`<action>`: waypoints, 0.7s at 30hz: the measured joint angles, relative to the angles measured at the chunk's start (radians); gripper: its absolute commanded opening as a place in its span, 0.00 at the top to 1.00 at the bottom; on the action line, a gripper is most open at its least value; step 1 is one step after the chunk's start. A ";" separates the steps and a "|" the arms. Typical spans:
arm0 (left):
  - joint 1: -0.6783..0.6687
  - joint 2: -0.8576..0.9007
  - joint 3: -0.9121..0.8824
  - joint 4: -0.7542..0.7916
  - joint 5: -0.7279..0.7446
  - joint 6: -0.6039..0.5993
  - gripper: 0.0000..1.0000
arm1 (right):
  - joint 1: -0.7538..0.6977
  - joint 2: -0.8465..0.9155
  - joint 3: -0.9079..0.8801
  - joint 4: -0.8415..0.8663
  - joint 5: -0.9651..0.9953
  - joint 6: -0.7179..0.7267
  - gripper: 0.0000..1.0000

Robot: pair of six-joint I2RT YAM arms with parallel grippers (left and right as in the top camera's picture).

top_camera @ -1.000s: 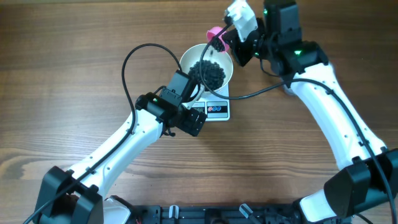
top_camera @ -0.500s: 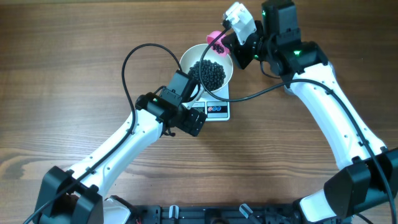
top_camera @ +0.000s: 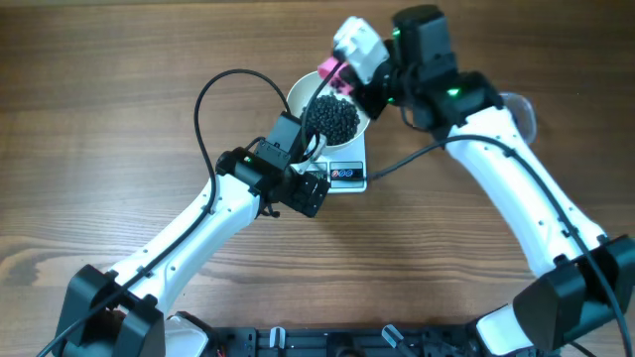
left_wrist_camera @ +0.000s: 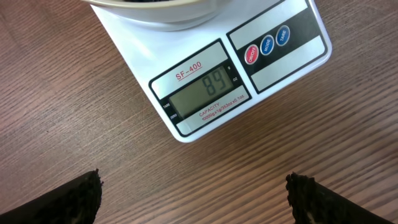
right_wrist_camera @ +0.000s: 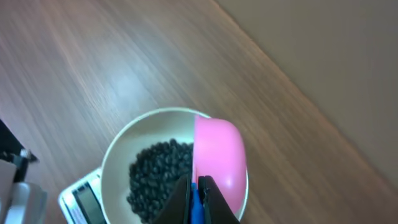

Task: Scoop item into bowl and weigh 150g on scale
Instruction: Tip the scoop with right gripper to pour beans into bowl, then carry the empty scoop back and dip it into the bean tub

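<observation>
Currently my right jaws are clamping the pink scoop [right_wrist_camera: 219, 160] over the bowl [right_wrist_camera: 124, 148] of beads [right_wrist_camera: 155, 177]; my left jaws are hanging apart before the scale [left_wrist_camera: 155, 59], showing 89.

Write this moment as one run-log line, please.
left gripper open | right gripper shut on scoop over bowl | beans in bowl on scale | display 89

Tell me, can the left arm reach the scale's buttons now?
Probably yes. The left arm hangs with open jaws just in front of the scale, and only wooden table lies before its buttons.
</observation>
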 measured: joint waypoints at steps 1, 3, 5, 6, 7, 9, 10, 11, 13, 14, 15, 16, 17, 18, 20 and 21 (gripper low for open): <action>0.000 0.000 0.000 0.000 0.000 0.000 0.00 | 0.029 0.000 0.000 -0.016 0.044 -0.043 0.96; 0.000 0.000 0.000 0.000 0.000 0.000 0.00 | 0.060 0.000 0.000 -0.018 0.107 -0.090 0.96; 0.000 0.000 0.000 0.000 0.000 0.000 0.00 | 0.061 0.000 0.000 -0.018 0.153 -0.108 0.96; 0.000 0.000 0.000 0.000 0.000 0.000 0.00 | 0.060 0.000 0.000 -0.018 0.162 -0.108 0.96; 0.000 0.000 0.000 0.000 0.000 0.000 0.00 | 0.060 0.000 0.000 -0.018 0.167 -0.108 0.96; 0.000 0.000 0.000 0.000 0.000 0.000 0.00 | 0.058 0.000 0.000 -0.008 0.167 -0.095 0.96; 0.000 0.000 0.000 0.000 0.000 0.000 0.00 | 0.055 0.000 0.000 0.007 0.167 -0.072 0.96; 0.000 0.000 0.000 0.000 0.000 0.000 0.00 | 0.043 0.000 0.000 0.026 0.166 -0.036 0.96; 0.000 0.000 0.000 0.000 0.000 0.000 0.00 | -0.011 0.000 0.000 0.031 0.160 0.041 0.96; 0.000 0.000 0.000 0.000 0.000 0.000 0.00 | -0.059 0.000 0.000 0.018 0.138 0.087 0.96; 0.000 0.000 0.000 0.000 0.000 0.000 0.00 | -0.091 -0.001 0.000 0.002 0.127 0.113 0.96; 0.000 0.000 0.000 0.000 0.000 0.000 0.00 | -0.156 -0.001 0.000 -0.033 0.105 0.154 0.96; 0.000 0.000 0.000 0.000 0.000 0.000 0.00 | -0.202 -0.001 0.000 -0.069 0.083 0.177 0.96; 0.000 0.000 0.000 0.000 0.000 0.000 0.00 | -0.272 -0.001 0.000 -0.136 0.060 0.201 0.96; 0.000 0.000 0.000 0.000 0.000 0.000 0.00 | -0.385 -0.002 0.000 -0.227 0.037 0.227 0.96; 0.000 0.000 0.000 0.000 0.000 0.000 0.00 | -0.434 -0.003 0.000 -0.259 0.031 0.231 0.96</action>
